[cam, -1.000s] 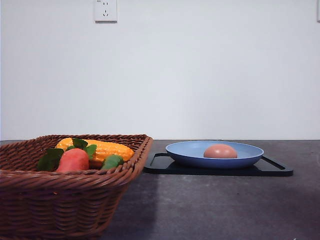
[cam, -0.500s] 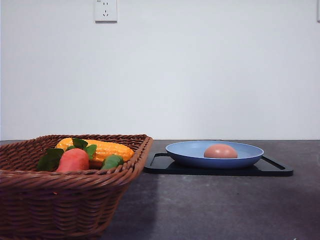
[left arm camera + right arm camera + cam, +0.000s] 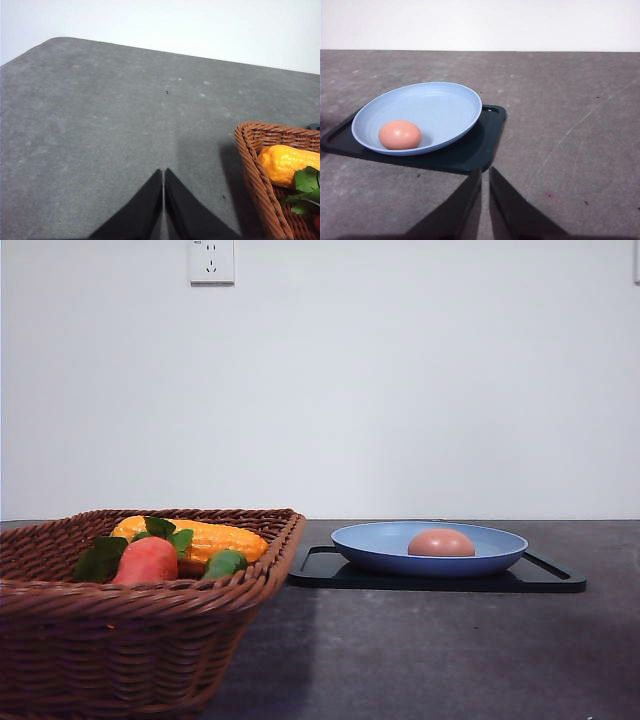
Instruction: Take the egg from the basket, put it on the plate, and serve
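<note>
1. On the blue plate [image 3: 430,549] lies the egg [image 3: 441,542], a little off the middle and clear of the rim; the plate itself sits on a black tray [image 3: 545,577] on the dark counter [image 3: 420,650].
2. Well apart from it, toward the robot's left, stands the basket [image 3: 130,640], which holds a corn cob [image 3: 215,537], a red carrot-like vegetable [image 3: 147,560] and green leaves [image 3: 100,558], with no egg to be seen among them. The transfer looks done; what is left, I judge, is the serving.
3. Judged by its smooth, matte, rounded shell, the egg should be light and apt to roll in the shallow dish, perhaps fragile. Serving would go better by taking the plate at its low rim, or the tray at its raised edge, and keeping it level.
4. The right claw [image 3: 485,175] hovers low over bare counter just short of the tray's near corner, pointing toward the plate; its jaws are drawn narrow with a thin gap between them, holding nothing.
5. The left claw [image 3: 163,176] is pressed together and empty, aimed at bare counter beside the basket's corner.
</note>
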Available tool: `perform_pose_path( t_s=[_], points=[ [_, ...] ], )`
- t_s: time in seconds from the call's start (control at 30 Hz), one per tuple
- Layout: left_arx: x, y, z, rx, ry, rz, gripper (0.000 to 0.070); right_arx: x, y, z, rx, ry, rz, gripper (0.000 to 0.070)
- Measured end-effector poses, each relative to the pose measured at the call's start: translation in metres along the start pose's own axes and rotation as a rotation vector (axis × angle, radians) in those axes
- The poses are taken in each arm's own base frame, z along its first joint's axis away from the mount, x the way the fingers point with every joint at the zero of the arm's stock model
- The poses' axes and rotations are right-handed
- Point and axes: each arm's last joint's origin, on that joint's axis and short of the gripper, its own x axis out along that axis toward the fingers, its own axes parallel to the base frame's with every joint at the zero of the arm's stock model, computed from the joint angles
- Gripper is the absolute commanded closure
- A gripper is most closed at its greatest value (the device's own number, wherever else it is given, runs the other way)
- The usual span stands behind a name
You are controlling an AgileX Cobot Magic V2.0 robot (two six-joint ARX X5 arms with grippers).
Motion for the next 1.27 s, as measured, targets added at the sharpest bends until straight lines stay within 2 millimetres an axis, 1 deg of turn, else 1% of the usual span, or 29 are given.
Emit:
perform_pose_path(
  t_s=[1.27],
  points=[
    [0.0000, 0.0000, 0.0000, -0.002, 0.000, 0.000, 0.0700, 0.0000, 0.0000, 0.0000, 0.000, 0.000, 0.000, 0.0700]
  ],
)
